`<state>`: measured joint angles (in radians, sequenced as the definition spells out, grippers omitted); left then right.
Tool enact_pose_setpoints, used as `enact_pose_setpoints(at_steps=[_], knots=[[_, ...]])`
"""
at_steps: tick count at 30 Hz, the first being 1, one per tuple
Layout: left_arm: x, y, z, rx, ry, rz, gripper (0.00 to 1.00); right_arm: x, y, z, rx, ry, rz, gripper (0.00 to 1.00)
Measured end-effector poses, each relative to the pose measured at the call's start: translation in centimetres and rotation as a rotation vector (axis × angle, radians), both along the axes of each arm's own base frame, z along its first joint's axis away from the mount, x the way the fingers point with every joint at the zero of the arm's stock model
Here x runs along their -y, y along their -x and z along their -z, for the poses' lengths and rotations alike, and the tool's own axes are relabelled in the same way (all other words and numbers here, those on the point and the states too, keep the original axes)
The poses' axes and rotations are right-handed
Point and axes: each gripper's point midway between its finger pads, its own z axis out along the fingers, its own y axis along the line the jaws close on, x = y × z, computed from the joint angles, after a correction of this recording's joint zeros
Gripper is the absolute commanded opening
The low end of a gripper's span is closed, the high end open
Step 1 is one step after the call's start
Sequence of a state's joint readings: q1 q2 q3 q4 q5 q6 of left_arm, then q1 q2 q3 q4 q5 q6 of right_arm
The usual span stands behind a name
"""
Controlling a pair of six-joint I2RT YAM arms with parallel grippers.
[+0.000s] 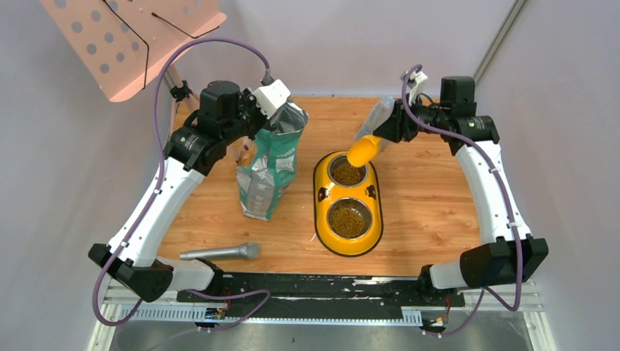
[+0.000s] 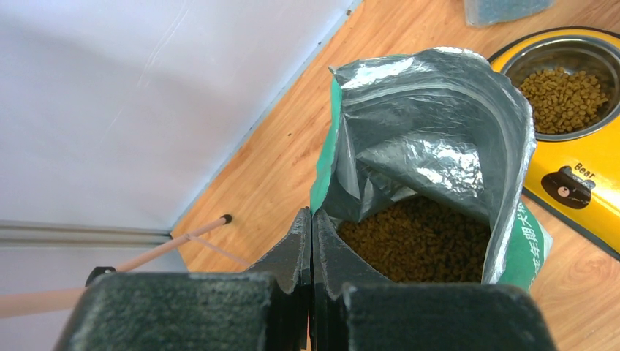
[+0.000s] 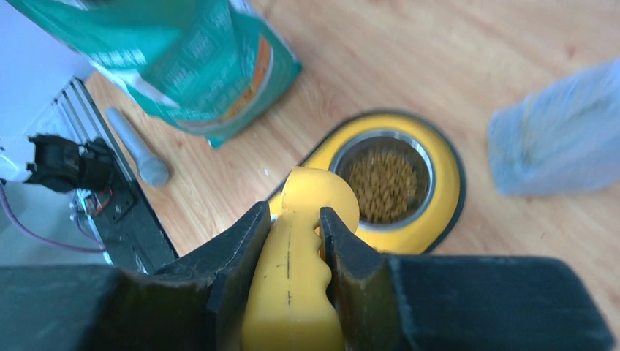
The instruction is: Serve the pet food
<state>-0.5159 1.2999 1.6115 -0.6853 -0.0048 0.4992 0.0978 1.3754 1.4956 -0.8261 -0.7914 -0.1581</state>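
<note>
Pet food, small brown kibble, fills the open green-and-silver bag point(image 2: 439, 124) as a heap point(image 2: 417, 238). More kibble lies in the far bowl point(image 1: 348, 174) and the near bowl point(image 1: 349, 219) of the yellow feeder point(image 1: 319, 201). My left gripper point(image 2: 312, 213) is shut, pinching the bag's rim at its top left edge. My right gripper point(image 3: 295, 212) is shut on the handle of the yellow scoop point(image 3: 292, 270). The scoop point(image 1: 363, 151) tilts down over the far bowl's edge; I cannot see inside its cup.
A grey cylinder point(image 1: 219, 252) lies near the front left of the table. A translucent bluish container point(image 1: 376, 117) stands behind the feeder, close to the right wrist. A pink perforated panel point(image 1: 131, 40) overhangs the back left corner.
</note>
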Motion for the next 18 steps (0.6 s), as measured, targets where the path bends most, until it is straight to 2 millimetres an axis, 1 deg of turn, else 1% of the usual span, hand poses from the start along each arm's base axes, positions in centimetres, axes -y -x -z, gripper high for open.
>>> enact_pose_setpoints(at_steps=[6, 8, 12, 14, 16, 18], knots=[[0.0, 0.0, 0.0, 0.0, 0.005, -0.002, 0.0, -1.5, -2.2, -7.7, 0.145, -0.096, -0.026, 0.0], [0.0, 0.0, 0.0, 0.0, 0.008, -0.003, 0.0, -2.2, -2.9, -10.7, 0.2, -0.151, -0.034, 0.0], [0.0, 0.0, 0.0, -0.003, 0.012, -0.005, 0.0, -3.6, -4.2, -15.4, 0.281, -0.235, -0.056, 0.0], [0.1, 0.0, 0.0, -0.005, 0.017, -0.007, 0.0, -4.6, -4.7, -17.0, 0.317, -0.264, -0.078, 0.0], [0.1, 0.0, 0.0, -0.008, 0.024, -0.01, 0.0, -5.7, -5.1, -17.9, 0.337, -0.285, -0.106, 0.0], [0.1, 0.0, 0.0, -0.013, 0.034, -0.014, 0.0, -7.2, -5.2, -18.4, 0.347, -0.301, -0.142, 0.0]])
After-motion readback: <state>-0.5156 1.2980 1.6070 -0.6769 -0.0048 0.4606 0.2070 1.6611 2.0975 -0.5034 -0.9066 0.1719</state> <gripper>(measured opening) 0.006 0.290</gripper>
